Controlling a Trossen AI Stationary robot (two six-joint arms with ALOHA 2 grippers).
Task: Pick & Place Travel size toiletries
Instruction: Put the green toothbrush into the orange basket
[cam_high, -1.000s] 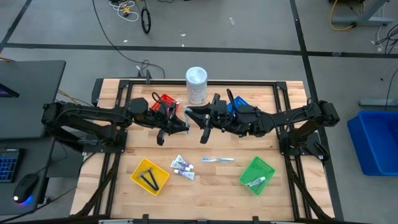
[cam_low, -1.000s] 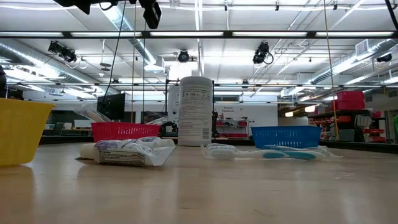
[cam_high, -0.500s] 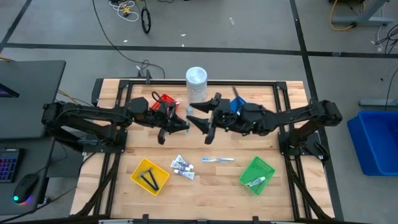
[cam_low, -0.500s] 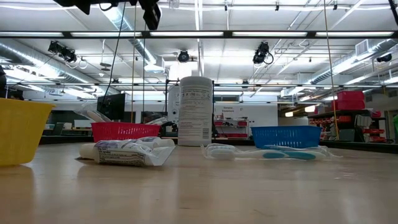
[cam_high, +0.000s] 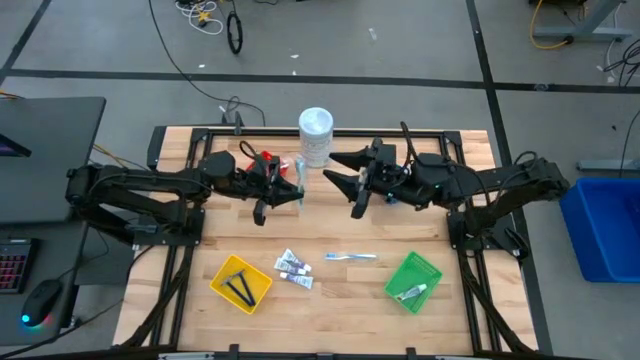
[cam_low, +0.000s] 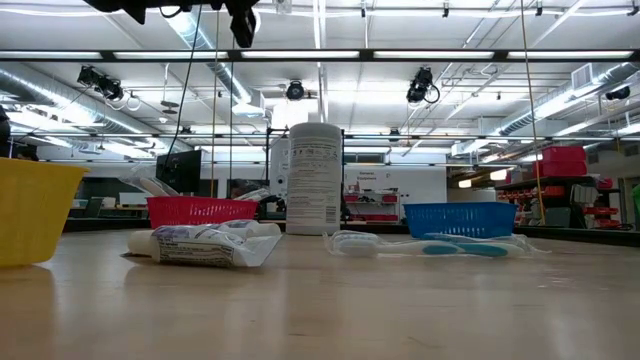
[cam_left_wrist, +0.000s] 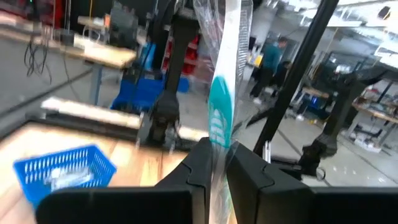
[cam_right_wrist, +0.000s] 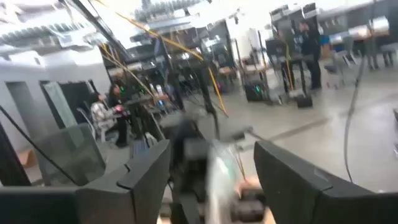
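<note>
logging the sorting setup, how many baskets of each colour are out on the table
yellow basket: 1
red basket: 1
blue basket: 1
green basket: 1
total: 4

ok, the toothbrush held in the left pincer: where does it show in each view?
High: packaged toothbrush at the left pincer, just below the white container.
Low: not in it; the table toothbrush lying there is another one.
Left wrist: centre, clamped between the fingers.
Right wrist: blurred, lower centre, in the gap between the open fingers.
Landmark: blue basket, also in the left wrist view.
</note>
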